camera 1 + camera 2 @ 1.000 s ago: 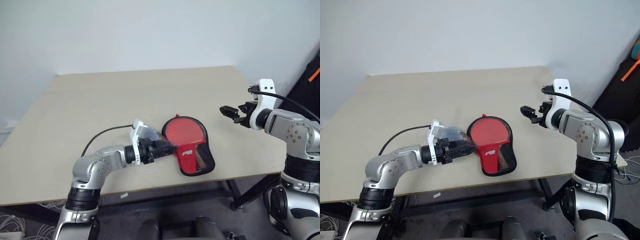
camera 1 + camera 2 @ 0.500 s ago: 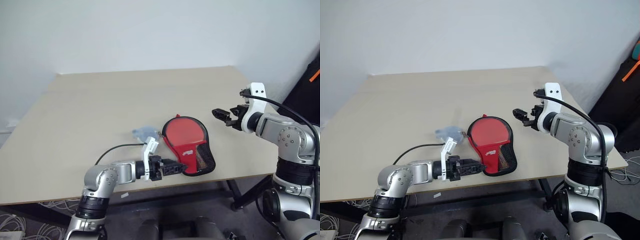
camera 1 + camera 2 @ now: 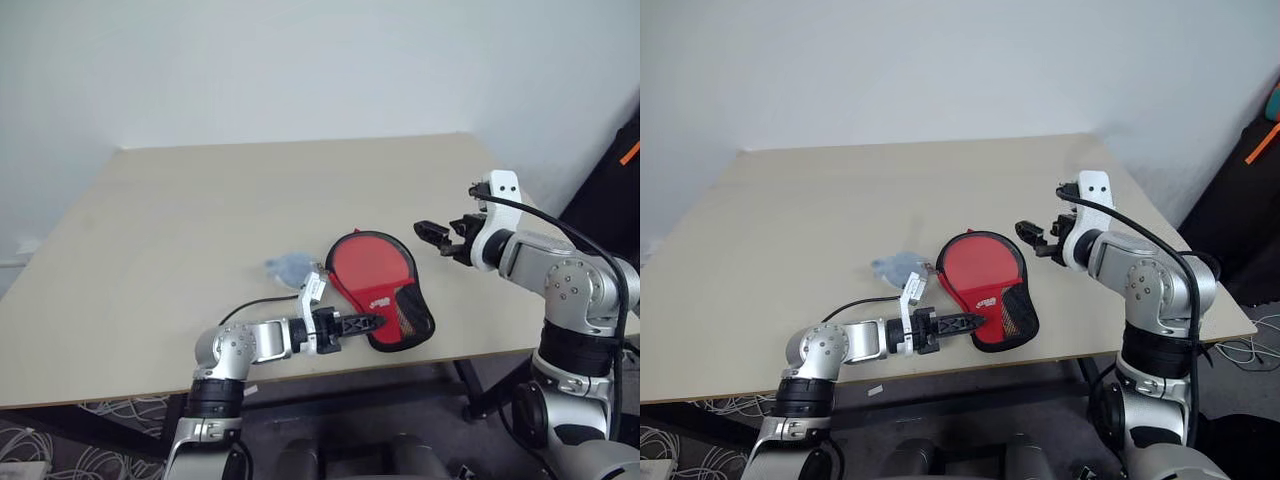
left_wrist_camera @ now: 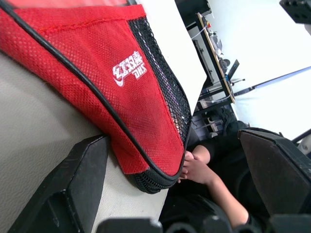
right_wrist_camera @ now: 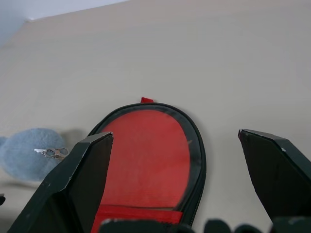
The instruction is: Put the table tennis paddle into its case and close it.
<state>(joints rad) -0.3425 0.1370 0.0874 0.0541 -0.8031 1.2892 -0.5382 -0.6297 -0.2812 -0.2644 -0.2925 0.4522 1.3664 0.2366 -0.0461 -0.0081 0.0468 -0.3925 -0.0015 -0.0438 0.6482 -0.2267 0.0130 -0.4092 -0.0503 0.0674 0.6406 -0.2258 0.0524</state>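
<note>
Two grippers with spread black fingers flank the case (image 3: pixel 382 300), a paddle-shaped pouch of red woven fabric with black piping, a white logo and a black mesh panel, lying flat near the front edge of the smooth beige table (image 3: pixel 200 220). Left gripper (image 3: pixel 362 324) is at its narrow end; right gripper (image 3: pixel 430 232) hovers beyond its rounded end. One soft blue-grey lump (image 3: pixel 288 266) sits just beside it.

Case (image 3: pixel 383 298) on table (image 3: pixel 180 230) near front edge, small lump (image 3: pixel 288 266) just left of it
</note>
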